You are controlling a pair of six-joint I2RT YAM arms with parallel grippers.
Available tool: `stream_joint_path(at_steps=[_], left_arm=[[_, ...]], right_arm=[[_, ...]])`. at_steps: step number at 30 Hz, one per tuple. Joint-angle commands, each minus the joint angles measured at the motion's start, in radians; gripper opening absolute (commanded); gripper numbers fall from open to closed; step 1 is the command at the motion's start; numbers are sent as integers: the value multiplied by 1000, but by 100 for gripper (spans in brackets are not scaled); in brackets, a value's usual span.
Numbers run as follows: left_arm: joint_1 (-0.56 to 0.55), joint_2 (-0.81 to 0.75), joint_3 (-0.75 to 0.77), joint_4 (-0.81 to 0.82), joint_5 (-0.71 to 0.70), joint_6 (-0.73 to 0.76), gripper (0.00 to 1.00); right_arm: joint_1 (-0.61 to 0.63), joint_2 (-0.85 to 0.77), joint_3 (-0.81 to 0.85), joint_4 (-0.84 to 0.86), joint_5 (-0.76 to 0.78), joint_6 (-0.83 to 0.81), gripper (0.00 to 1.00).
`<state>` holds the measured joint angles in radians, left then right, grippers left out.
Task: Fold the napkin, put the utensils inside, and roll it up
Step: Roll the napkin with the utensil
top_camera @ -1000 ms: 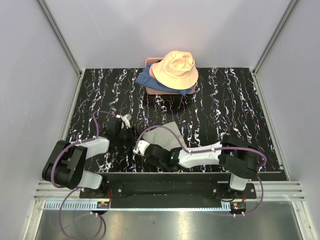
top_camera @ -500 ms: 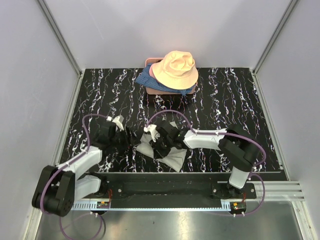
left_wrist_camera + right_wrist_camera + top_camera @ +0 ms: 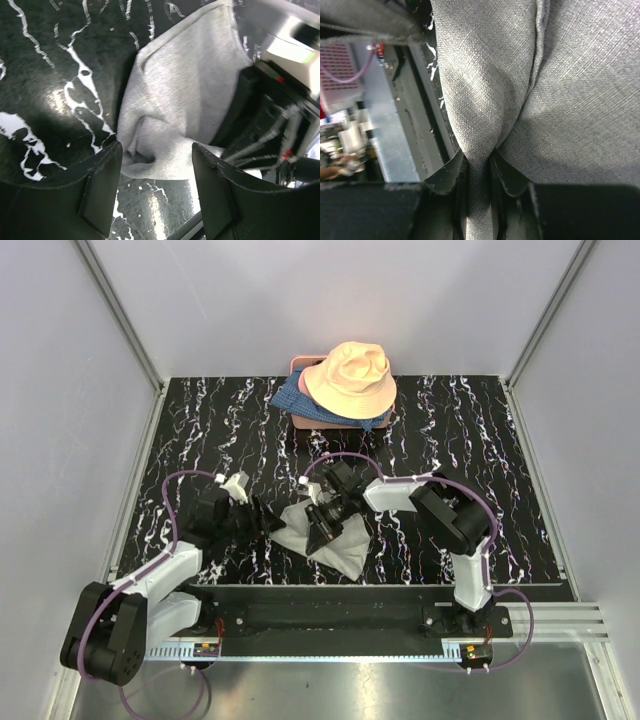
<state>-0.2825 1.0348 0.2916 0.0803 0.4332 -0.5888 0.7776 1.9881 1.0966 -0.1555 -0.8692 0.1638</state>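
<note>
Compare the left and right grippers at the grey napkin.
The left gripper stands open and pinches nothing; the right gripper is shut on a raised fold of the napkin. The left gripper faces the napkin's crumpled edge from the side; the right gripper sits over its middle. Both have dark fingers and work at the same cloth.

Top cam's looking down on the whole table from high up; both wrist cams are staring at the napkin (really close up), overlapping there.
</note>
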Motion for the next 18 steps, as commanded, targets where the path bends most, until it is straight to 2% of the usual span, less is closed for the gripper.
stream_joint_path(at_steps=[1, 7, 11, 14, 15, 18], left_arm=[[-9, -12, -25, 107, 53, -8, 60], [-12, 45, -26, 125, 61, -6, 59], [-12, 62, -23, 134, 55, -3, 53], [-12, 79, -22, 144, 53, 0, 44], [-11, 85, -20, 144, 50, 1, 37], [-12, 100, -22, 147, 44, 7, 26]], right_arm=[[-35, 60, 51, -18, -152, 32, 20], [-64, 115, 78, -16, -214, 43, 20], [-74, 143, 91, -18, -237, 49, 20], [-75, 155, 95, -19, -241, 49, 21], [-75, 156, 97, -18, -241, 49, 21], [-78, 153, 100, -19, -232, 46, 24]])
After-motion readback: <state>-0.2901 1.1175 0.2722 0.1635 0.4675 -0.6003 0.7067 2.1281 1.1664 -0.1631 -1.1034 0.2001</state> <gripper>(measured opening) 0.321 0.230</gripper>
